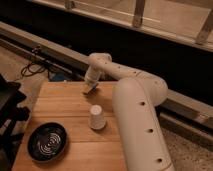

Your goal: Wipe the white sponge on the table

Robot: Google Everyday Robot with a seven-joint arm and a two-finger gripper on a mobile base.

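Observation:
The table is a light brown plank top in the lower left of the camera view. My white arm reaches from the lower right over the table's far part. My gripper points down at the tabletop near the far edge. A small pale flat piece at its tip, held above the wood, looks like the white sponge, mostly hidden by the gripper.
A white upside-down paper cup stands mid-table, just in front of the gripper. A round black ridged bowl sits at the front left. A dark chair stands left of the table. Cables lie on the floor behind.

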